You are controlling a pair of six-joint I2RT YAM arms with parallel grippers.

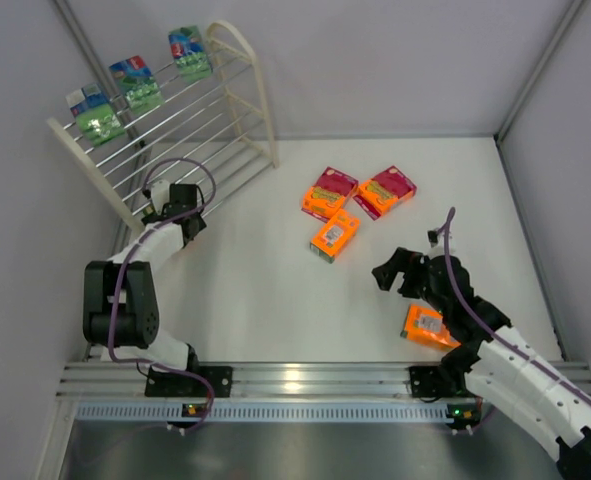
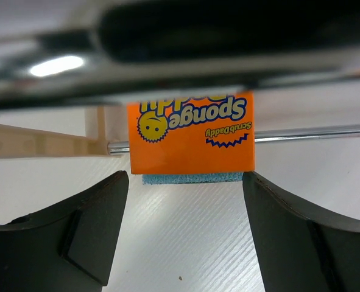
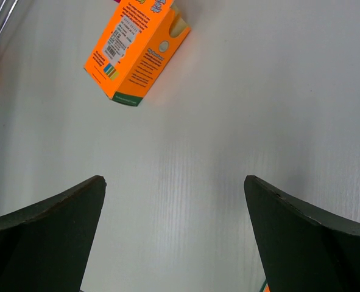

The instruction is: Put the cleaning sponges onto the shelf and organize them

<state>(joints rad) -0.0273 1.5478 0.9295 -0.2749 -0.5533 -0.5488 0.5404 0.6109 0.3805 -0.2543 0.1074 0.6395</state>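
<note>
Orange packaging fills the middle of the left wrist view: a Scrub Daddy sponge pack (image 2: pixel 192 137) stands with its label upside down against a chrome rod (image 2: pixel 314 132) of the shelf (image 1: pixel 215 135), and a strip of blue sponge shows along its lower edge. The left gripper (image 2: pixel 186 188) faces this pack low on the front of the shelf. Its dark fingers (image 2: pixel 76 231) are spread to either side of the pack, and their tips grip it by its side edges. Three green sponge packs (image 1: pixel 140 85) sit in a row along the shelf's top tier, apart from one another. Off the shelf, out on the white table (image 1: pixel 275 300) past its arched end frame, two magenta-labelled orange packs (image 1: pixel 329 193) lie side by side with an orange boxed pack (image 1: pixel 335 235) just in front of them. A fourth orange pack (image 1: pixel 427 325) lies farther from the shelf, partly under the right arm. The right gripper (image 3: pixel 173 182) hovers over bare table well away from the shelf. Its jaws are wide apart and hold nothing, and the orange boxed pack lies ahead of its fingertips.
</note>
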